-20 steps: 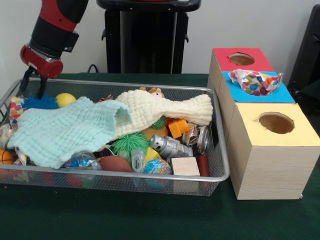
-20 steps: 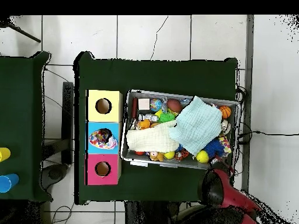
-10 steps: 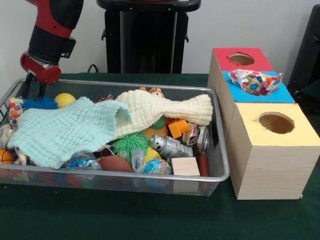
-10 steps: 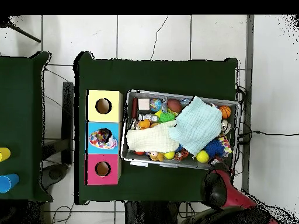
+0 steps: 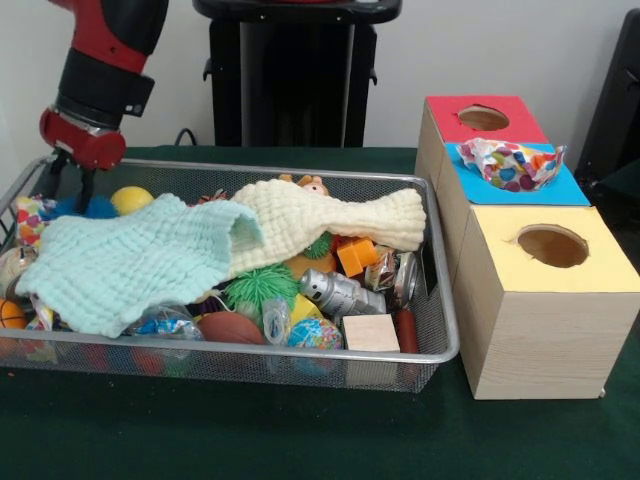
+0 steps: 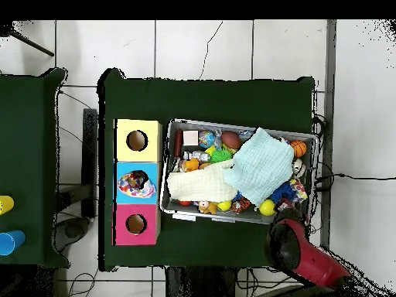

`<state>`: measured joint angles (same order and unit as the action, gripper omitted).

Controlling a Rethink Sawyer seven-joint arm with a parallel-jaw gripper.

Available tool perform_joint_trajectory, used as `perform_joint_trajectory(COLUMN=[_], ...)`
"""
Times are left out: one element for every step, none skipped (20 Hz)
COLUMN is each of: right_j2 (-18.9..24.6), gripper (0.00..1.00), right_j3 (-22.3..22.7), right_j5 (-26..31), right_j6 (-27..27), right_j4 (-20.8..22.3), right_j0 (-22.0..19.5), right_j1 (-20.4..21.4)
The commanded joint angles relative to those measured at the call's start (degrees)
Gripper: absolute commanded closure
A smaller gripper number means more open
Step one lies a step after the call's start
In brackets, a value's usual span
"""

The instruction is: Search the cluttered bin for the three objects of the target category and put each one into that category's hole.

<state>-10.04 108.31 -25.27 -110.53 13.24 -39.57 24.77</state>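
Observation:
The wire mesh bin (image 5: 443,300) is full of toys and cloths. One polka-dot cloth (image 5: 512,163) lies bunched on the blue box top (image 5: 568,187), covering its hole; it also shows in the overhead view (image 6: 137,184). Another polka-dot cloth (image 5: 29,213) peeks out at the bin's far left end, beside the mint cloth (image 5: 130,258). My gripper (image 5: 68,185) hangs over that far left corner, fingers apart and empty, down at a blue fuzzy ball (image 5: 98,207). In the overhead view my arm (image 6: 298,249) covers the gripper. No third polka-dot cloth shows.
A cream knitted cloth (image 5: 335,218) lies across the bin's middle over several toys. A yellow ball (image 5: 130,198) sits by the gripper. The red-topped box (image 5: 482,118) and the yellow-topped box (image 5: 553,246) flank the blue one. The bin's rim (image 6: 232,124) also shows from overhead.
My gripper has sunk a little at the bin's far left corner, closer to the blue fuzzy ball. The cloths and toys have not moved.

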Motion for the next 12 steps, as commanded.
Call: perform_joint_trajectory(right_j2=[8.2, 8.2, 8.4, 8.5, 8.9, 9.3, 9.6, 10.0, 10.2, 10.3, 10.5, 10.8], gripper=[0.0, 0.0, 0.0, 0.0, 0.0, 0.0, 0.0, 0.0, 0.0, 0.0, 0.0, 0.0], right_j3=[0.5, 1.1, 1.6, 2.1, 2.5, 2.8, 3.1, 3.2, 3.3, 3.2, 3.3, 3.1], right_j5=[0.7, 1.9, 3.0, 4.2, 5.8, 6.8, 7.6, 8.3, 8.6, 8.4, 8.0, 7.2], right_j6=[-11.0, -10.9, -10.7, -10.5, -10.3, -10.2, -10.0, -9.9, -9.8, -9.9, -10.1, -10.3], right_j4=[1.2, 0.8, 0.7, 0.5, 0.3, 0.4, 0.2, 0.3, 0.3, 0.3, 0.3, 0.4], right_j0=[1.5, 1.7, 1.9, 2.0, 2.0, 1.9, 2.0, 1.7, 1.7, 1.6, 1.6, 1.3], right_j1=[6.2, 7.0, 8.0, 9.0, 10.0, 10.8, 11.7, 12.1, 12.5, 12.1, 12.0, 11.1])
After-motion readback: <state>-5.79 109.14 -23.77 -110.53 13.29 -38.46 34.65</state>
